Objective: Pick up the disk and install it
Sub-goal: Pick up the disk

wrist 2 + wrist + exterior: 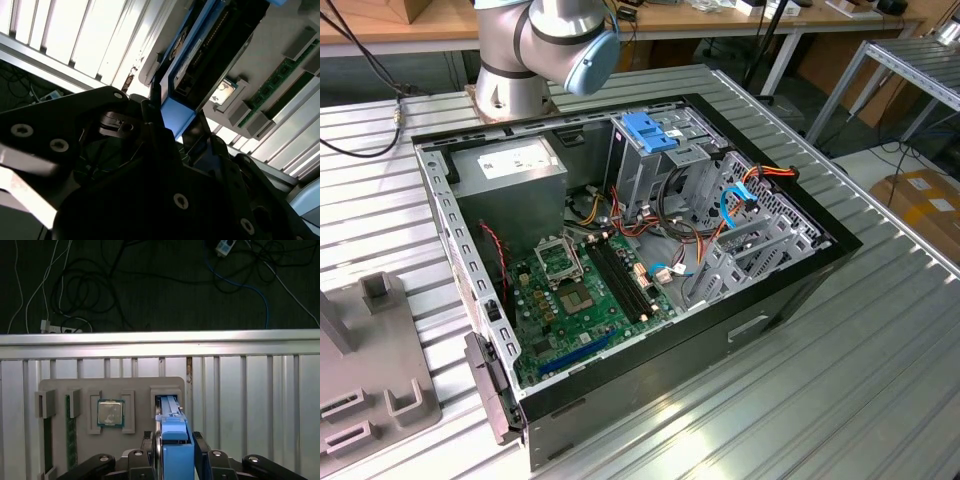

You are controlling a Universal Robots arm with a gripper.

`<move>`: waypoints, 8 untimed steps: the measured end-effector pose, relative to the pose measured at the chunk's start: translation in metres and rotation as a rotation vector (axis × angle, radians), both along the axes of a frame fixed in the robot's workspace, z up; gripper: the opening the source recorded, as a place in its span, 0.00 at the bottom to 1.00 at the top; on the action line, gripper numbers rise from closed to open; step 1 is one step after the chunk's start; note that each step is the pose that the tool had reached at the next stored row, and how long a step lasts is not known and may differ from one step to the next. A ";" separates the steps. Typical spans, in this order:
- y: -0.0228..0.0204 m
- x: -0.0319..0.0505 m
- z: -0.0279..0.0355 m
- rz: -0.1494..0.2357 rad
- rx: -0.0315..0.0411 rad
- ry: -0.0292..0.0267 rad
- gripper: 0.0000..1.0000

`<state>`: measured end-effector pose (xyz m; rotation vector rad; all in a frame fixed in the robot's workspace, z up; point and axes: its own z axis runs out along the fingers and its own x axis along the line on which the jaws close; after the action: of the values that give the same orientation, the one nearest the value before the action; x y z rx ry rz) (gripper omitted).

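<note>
disk (176, 447) w/ blue carrier, on edge

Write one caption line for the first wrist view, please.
Hand closed on the blue-framed disk, standing on edge at the grey tray.

On the tray (135, 386) the disk (175, 432) stands on edge in a slot (pinched by the gripper (174, 441)), with the processor chip (110, 413) in the neighbouring recess.

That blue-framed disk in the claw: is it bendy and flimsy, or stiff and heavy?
Probably stiff: the disk stands straight on edge in the claw with no sag. Likely heavy for its size, since grey metal shows inside the blue frame. In the tray's slot it would probably stay upright if let go.
</note>
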<state>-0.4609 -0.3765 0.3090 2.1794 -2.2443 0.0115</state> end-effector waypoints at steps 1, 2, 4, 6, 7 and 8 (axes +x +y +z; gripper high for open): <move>0.0000 -0.0001 0.0000 -0.001 0.0000 0.0000 0.44; 0.0000 -0.0001 0.0000 -0.001 0.0000 0.0000 0.44; 0.0000 -0.0001 0.0000 -0.001 0.0000 0.0000 0.44; 0.0000 -0.0001 0.0000 -0.001 0.0000 0.0000 0.44; 0.0000 -0.0001 0.0000 -0.001 0.0000 0.0001 0.44; 0.0000 -0.0001 0.0000 -0.001 0.0000 0.0001 0.43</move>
<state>-0.4609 -0.3766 0.3090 2.1780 -2.2456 0.0114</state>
